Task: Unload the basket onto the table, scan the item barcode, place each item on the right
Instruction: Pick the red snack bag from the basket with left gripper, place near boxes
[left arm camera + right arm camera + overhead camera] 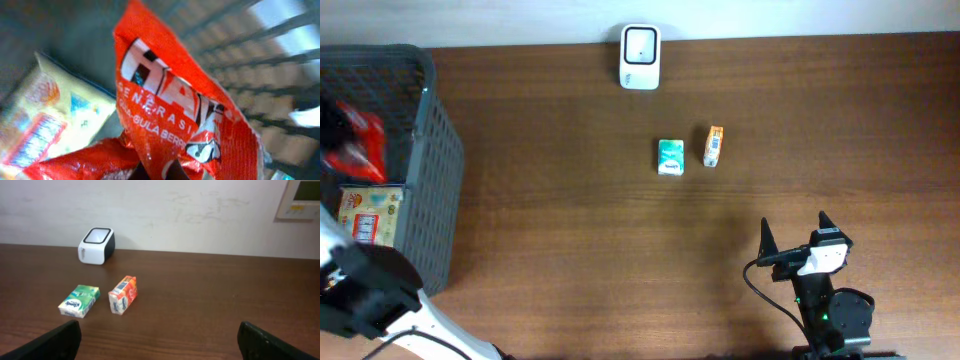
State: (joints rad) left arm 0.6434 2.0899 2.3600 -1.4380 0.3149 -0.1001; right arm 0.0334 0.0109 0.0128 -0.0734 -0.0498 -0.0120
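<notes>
In the grey plastic mesh basket (432, 150) at the left, the left gripper (152, 174) looks pinched shut on a red crinkly foil packet (170, 110), presumably to carry it to the white boxy scanner (640, 57). A glossy green carton (670, 157) and an orange carton (714, 146) lie mid-table. The right gripper (794, 222) gapes wide, empty.

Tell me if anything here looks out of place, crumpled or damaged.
Only the red packet in the basket: it looks creased and crumpled where the left gripper seems to pinch it. The green box and orange box look intact.
</notes>
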